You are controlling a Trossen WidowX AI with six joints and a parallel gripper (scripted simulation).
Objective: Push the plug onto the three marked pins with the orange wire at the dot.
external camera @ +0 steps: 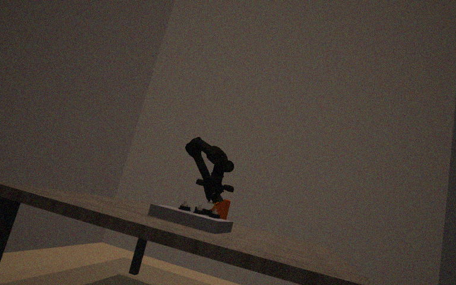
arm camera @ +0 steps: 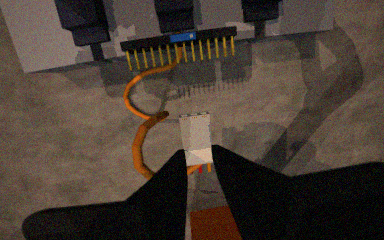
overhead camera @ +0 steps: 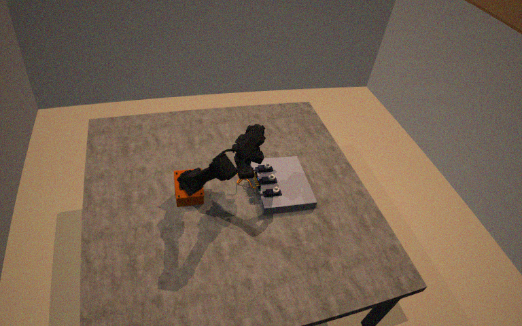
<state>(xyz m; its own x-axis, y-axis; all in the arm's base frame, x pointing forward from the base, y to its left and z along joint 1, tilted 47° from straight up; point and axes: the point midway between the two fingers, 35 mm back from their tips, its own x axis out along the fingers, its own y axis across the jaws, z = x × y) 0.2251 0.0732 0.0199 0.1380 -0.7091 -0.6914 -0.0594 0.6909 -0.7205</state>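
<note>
My gripper (arm camera: 198, 153) is shut on the white plug (arm camera: 197, 134) by its rear end. In the wrist view the plug's front end points at the pin row (arm camera: 209, 48), with a gap between them. The blue band (arm camera: 180, 37) has its dot at the right end, and the plug is slightly right of the band. A red wire and an orange wire show behind the plug, the orange one at the right. The orange lead (arm camera: 140, 142) loops left of the plug and up to the pin row. The pale holder (overhead camera: 298, 193) (external camera: 174, 213) (arm camera: 26, 35) carries the servos (overhead camera: 268, 180). The top view hides the plug behind the arm.
The orange base block (overhead camera: 189, 200) (external camera: 224, 209) (arm camera: 214, 224) stands under the arm's base, on the near side of the pins. Dark servo bodies (arm camera: 82, 19) (arm camera: 175, 14) stand on the holder behind the row. The grey table (overhead camera: 142, 242) bears everything.
</note>
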